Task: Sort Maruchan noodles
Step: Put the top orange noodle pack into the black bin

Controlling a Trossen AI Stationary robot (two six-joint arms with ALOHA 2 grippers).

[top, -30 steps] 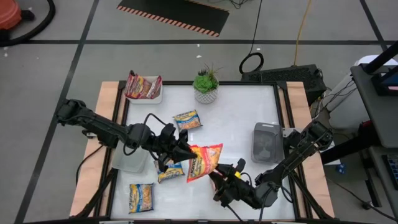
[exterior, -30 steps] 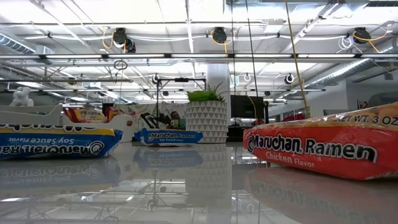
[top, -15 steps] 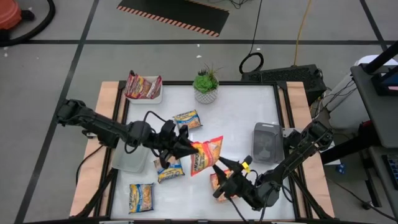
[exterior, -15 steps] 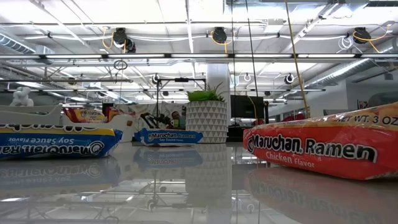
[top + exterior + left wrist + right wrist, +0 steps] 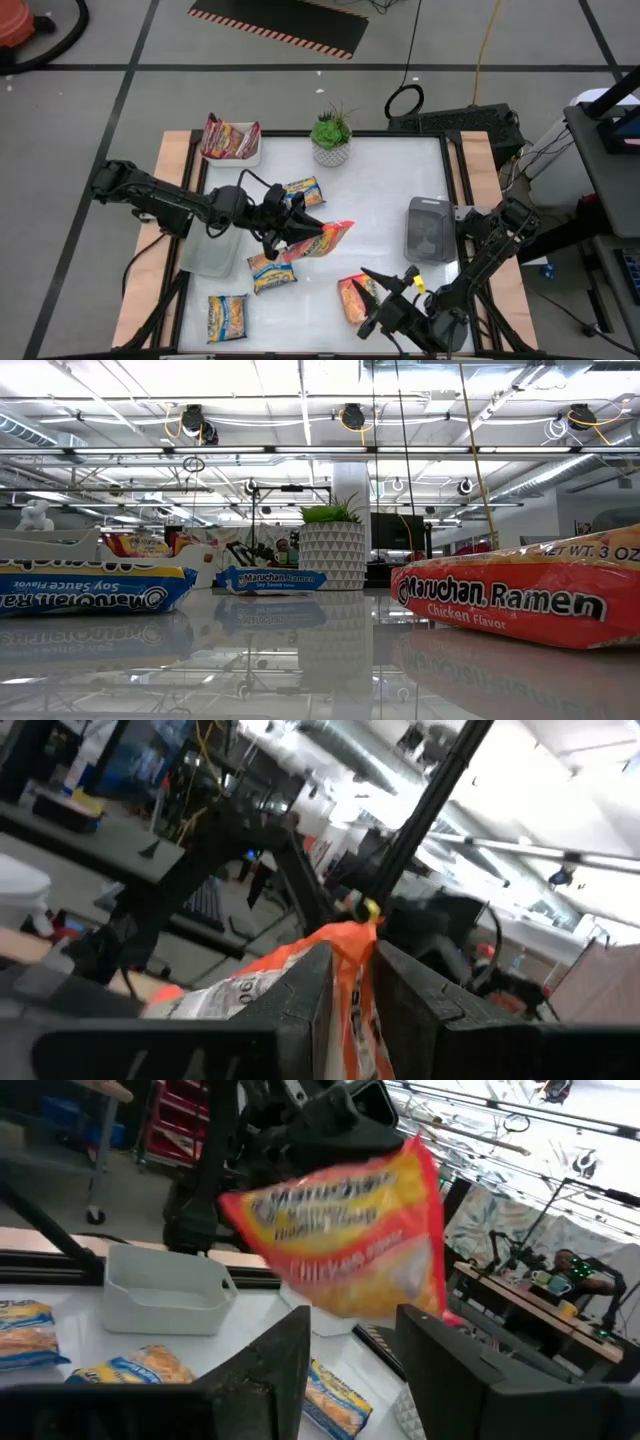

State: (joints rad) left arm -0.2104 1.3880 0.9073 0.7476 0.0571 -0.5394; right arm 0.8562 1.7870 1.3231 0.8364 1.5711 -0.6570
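Note:
An orange-red Maruchan noodle packet [image 5: 322, 238] hangs above the table's middle, and my left gripper [image 5: 292, 232] is shut on it; the right wrist view shows its printed face [image 5: 350, 1230]. My right gripper [image 5: 375, 298] stands open in the air over a second orange packet [image 5: 352, 300], which lies flat on the table. Three blue-and-yellow packets [image 5: 302, 190] [image 5: 270, 272] [image 5: 227, 316] also lie flat on the table. Dark red packets [image 5: 230, 138] sit in a white tray at the far left. No gripper shows in the low view. My left gripper pinches the orange packet's edge [image 5: 352, 945] between its two fingers [image 5: 305, 995]. The fingers come about level from the table's left. The packet is lifted clear of the table and sticks out past the fingertips toward the right, tilted.
A potted plant [image 5: 331, 137] stands at the far edge. A grey tray [image 5: 428, 226] sits at the right and a pale tray [image 5: 208, 255] at the left under my left arm. Wooden rails [image 5: 172, 170] border the table's left and right sides.
My left gripper has carried the orange packet toward the far-left, and the packet has turned from broad face up to more on edge. My right gripper, open throughout, has drawn back toward the near-right corner and rolled about its own line, leaving the packet.

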